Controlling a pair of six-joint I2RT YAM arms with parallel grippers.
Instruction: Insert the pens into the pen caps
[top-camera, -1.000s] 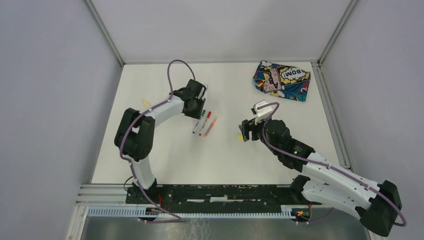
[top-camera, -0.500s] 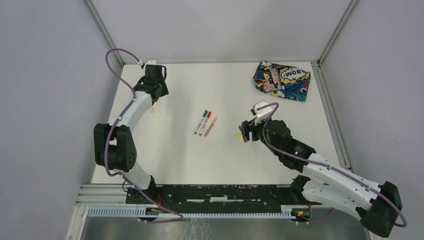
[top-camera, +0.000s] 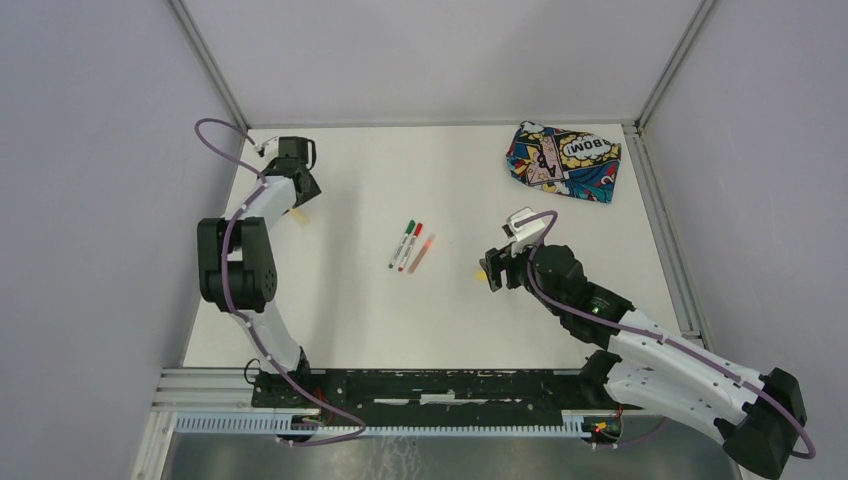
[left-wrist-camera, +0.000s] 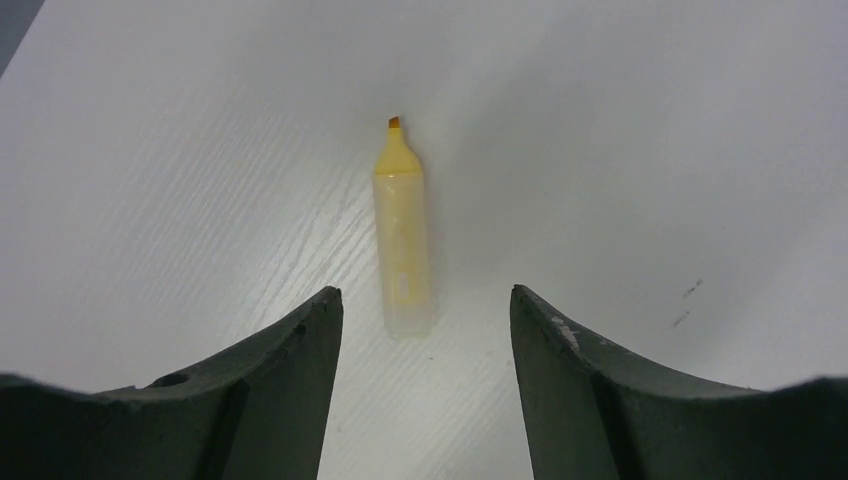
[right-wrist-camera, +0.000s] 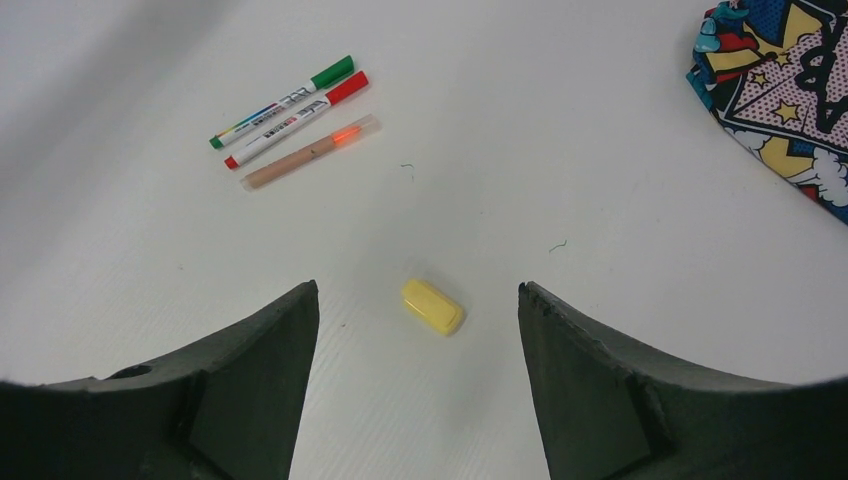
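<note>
The yellow pen (left-wrist-camera: 403, 235) lies uncapped on the table, tip pointing away. My left gripper (left-wrist-camera: 427, 300) is open just above and behind its back end, not touching it. In the top view that gripper (top-camera: 297, 195) is at the far left, with the pen (top-camera: 297, 213) beside it. The yellow cap (right-wrist-camera: 432, 306) lies on the table well below the open fingers of my right gripper (right-wrist-camera: 418, 288), untouched; the top view shows the gripper (top-camera: 494, 268) and the cap (top-camera: 480, 273). The green (top-camera: 403, 243), red (top-camera: 411, 246) and orange (top-camera: 421, 254) pens lie side by side mid-table.
The comic-print pouch (top-camera: 562, 161) lies at the far right, also in the right wrist view (right-wrist-camera: 780, 90). The three middle pens show in the right wrist view, the green one (right-wrist-camera: 290, 98) farthest. Metal frame rails edge the table on both sides.
My left arm swung from the three middle pens to the far left and now hovers over the yellow pen. My right gripper shifted slightly nearer, staying above the yellow cap.
</note>
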